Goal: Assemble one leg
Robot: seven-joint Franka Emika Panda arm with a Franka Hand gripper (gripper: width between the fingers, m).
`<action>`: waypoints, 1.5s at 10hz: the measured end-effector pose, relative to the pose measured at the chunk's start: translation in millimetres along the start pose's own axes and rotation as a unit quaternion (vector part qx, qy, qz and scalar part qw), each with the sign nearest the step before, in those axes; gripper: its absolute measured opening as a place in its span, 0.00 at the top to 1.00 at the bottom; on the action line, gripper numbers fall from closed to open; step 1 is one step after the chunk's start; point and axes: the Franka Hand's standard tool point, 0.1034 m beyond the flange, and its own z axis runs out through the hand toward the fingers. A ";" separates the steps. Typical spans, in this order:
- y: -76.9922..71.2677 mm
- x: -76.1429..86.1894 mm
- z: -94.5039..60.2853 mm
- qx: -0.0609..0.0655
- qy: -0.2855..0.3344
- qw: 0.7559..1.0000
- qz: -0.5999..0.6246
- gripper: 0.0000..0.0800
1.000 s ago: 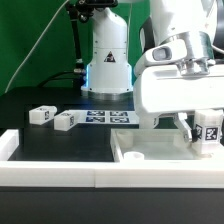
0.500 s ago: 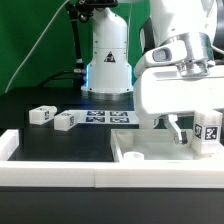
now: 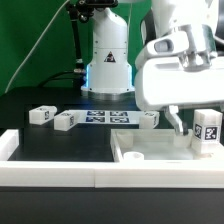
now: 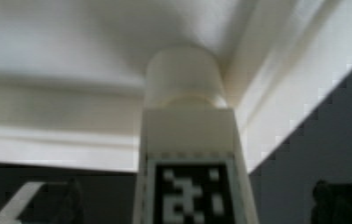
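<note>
Near the counter's (image 3: 45, 142) front corner, exterior view's right: leg (image 3: 207, 128) upright on the white panel (image 3: 150, 153).
Gripper (image 3: 194, 122) released, fingers (image 3: 178, 121) spread either side, clear of the leg.

Leg (image 3: 208, 128) (image 4: 187, 140): stubby white peg, black-and-white square tags on sides; stands upright near the surface's edge at the exterior view's right.
</note>
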 end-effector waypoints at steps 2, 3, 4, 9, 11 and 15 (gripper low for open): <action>-2.6 6.7 -8.4 0.010 -0.031 0.999 -0.002 0.19; -0.5 10.7 -9.9 0.009 -0.030 1.000 -0.001 0.19; 1.5 10.5 -8.1 0.010 -0.038 0.999 0.001 0.19; -4.0 18.2 -7.7 0.055 -0.214 0.975 0.011 0.19; -2.9 17.3 -7.0 0.054 -0.213 0.976 0.012 0.19; 0.1 13.4 -1.9 0.036 -0.183 0.982 0.044 0.19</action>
